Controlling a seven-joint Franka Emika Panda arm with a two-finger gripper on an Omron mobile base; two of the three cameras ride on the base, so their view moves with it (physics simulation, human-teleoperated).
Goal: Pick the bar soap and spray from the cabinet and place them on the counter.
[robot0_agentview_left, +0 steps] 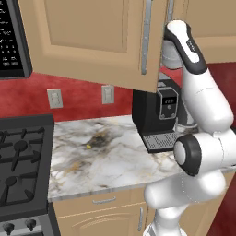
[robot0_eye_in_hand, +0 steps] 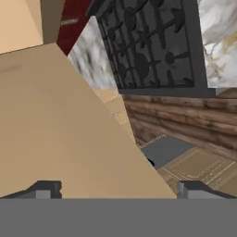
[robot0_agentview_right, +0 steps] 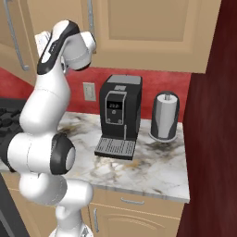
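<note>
One big tan cabinet (robot0_agentview_left: 87, 37) up on the wall, with a door swung out over the tabletop (robot0_agentview_left: 106, 156) and a long metal handle (robot0_agentview_left: 146, 37) near the door's edge. Wide white-grey marble tabletop below, with brown and yellow veins, running from the black stove (robot0_agentview_left: 20, 161) on the left to a dark red wall on the right. White arm (robot0_agentview_left: 203, 101) reaching up high, its top end tucked behind the open door in the left base view. Black coffee machine (robot0_agentview_right: 118, 111) standing at the back of the tabletop, just under the cabinet. Grey paper towel roll (robot0_agentview_right: 165, 115) upright, just beside the coffee machine on its right. End effector (robot0_eye_in_hand: 118, 190) with both small dark tips spread wide apart and nothing pinched, pointing past a flat tan cabinet panel, with the stove and a bit of marble far below. Two small wall outlets (robot0_agentview_left: 55, 98) on the red wall behind the tabletop. Cannot tell where the bar soap and the spray sit.
</note>
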